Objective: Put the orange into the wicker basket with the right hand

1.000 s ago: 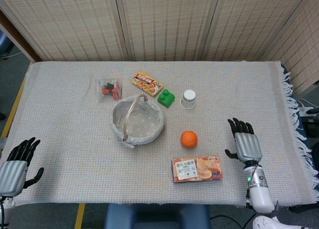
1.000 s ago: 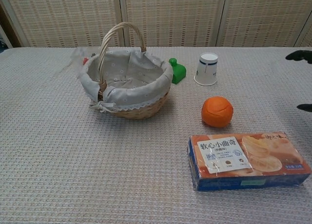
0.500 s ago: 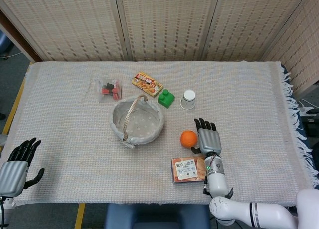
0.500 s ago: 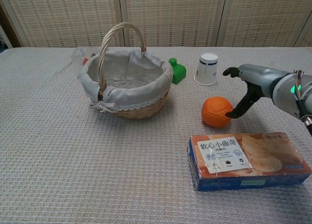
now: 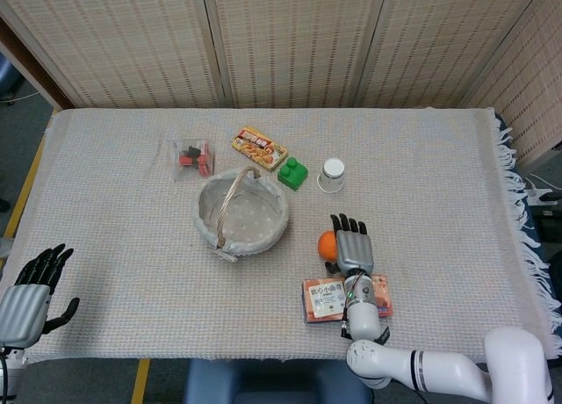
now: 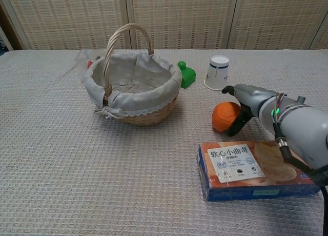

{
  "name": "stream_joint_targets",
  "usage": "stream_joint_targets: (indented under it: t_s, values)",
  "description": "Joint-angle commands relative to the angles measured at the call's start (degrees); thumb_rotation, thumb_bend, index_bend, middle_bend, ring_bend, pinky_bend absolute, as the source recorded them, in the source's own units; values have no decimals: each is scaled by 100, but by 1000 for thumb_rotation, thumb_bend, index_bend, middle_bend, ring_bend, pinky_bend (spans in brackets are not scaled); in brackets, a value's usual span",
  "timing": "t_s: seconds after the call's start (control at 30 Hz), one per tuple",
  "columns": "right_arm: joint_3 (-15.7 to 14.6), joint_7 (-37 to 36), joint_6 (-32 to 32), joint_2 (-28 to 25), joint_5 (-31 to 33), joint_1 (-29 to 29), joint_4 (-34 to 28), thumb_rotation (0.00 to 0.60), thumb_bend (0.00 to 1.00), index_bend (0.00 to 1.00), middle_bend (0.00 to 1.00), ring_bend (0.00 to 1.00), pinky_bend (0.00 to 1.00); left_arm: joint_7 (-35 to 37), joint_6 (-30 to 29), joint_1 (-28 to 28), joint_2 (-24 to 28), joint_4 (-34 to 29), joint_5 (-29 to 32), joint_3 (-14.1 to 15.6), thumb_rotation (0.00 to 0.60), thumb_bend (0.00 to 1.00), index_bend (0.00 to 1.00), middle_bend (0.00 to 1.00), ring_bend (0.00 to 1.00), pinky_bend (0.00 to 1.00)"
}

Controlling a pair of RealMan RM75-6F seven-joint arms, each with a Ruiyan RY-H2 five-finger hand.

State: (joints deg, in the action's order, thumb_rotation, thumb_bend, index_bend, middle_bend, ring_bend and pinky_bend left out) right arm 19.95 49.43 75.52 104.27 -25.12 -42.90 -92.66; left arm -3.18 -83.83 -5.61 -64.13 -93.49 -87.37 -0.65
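The orange lies on the woven cloth, right of the wicker basket, which has a pale fabric lining and an upright handle. My right hand sits over the orange's right side, fingers stretched above it and the thumb down against its flank; it hides part of the fruit. The orange still rests on the cloth. My left hand hovers at the near-left corner, fingers apart, holding nothing.
A flat cookie box lies just in front of the orange, under my right forearm. A paper cup and green block stand behind it. A snack packet and a small bag lie beyond the basket.
My right hand has swept left from the table's right side to the orange and now covers its right half. The orange, basket and left hand have stayed put.
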Motion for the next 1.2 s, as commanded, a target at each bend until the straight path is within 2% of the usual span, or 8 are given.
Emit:
stream_joint_targets:
  t_s: [0.03,0.17,0.3,0.43,0.67,0.83,1.0,1.2]
  values:
    - [-19,-61,-66,184,23,-80,242,600,142,66,45,7,71,6,11,-3,5,-4,4,2,600,351,0,0,0,112]
    - [-103,-143,-103,339,-105,-108,495,600,148,104,161,128,262,14,23,-5,11,-11,9,5,600,351,0,0,0,113]
    - [-183,-398,-96,410,-464,-64,600,600,211,138,445,483,607,20,29,-6,17,-19,4,11,600,347,0,0,0,113]
    - [-227,-702,-2,262,-924,55,415,600,241,166,607,661,740,32,34,-6,24,-23,2,17,600,348,0,0,0,113]
    - [-63,-1081,175,-408,-1455,298,-444,600,250,206,643,698,775,10,38,-8,21,-35,-3,21,600,348,0,0,0,113]
    - [275,-1152,244,-807,-1713,242,-859,600,251,231,643,697,773,10,23,-3,10,-39,5,13,600,347,0,0,0,113]
    - [700,-1027,183,-735,-1577,-125,-784,600,251,258,643,685,768,-26,26,-4,3,-51,7,13,600,349,0,0,0,113]
    - [1040,-829,52,-204,-1302,-781,-63,600,250,284,643,673,768,-3,23,4,2,-69,46,0,600,350,0,0,0,113]
